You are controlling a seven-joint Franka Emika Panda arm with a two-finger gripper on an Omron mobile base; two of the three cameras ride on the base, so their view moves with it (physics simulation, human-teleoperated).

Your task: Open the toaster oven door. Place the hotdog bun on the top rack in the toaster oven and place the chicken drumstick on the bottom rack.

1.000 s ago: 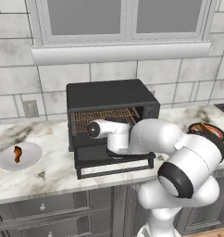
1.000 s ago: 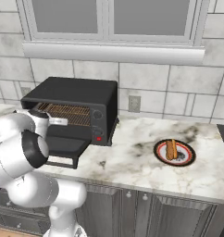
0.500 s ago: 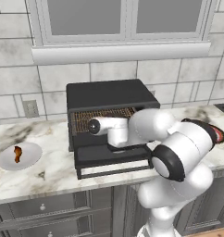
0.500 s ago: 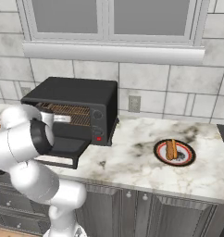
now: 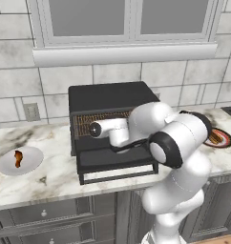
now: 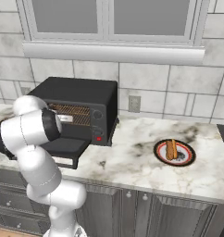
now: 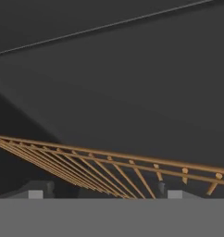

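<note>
The toaster oven (image 5: 111, 119) is the landmark, standing on the marble desk (image 6: 132, 157) with its door (image 5: 116, 160) lying flat open in front of it, so the first step looks done. Over that door the arm has swung in further than a second ago: its elbow now sits close before the oven and the claw (image 7: 104, 192) reaches into the mouth, level with the rack (image 7: 109, 169), whose copper wires fill the hand view just beyond the tips. The fingers stand apart with nothing between them. Since the claw is empty, this is probably a push to slide the rack in, not a delivery. The hotdog bun (image 6: 171, 149) lies on a plate (image 6: 174, 152) well to the oven's right; the chicken drumstick (image 5: 17, 158) lies on a white plate (image 5: 20, 160) to its left.
</note>
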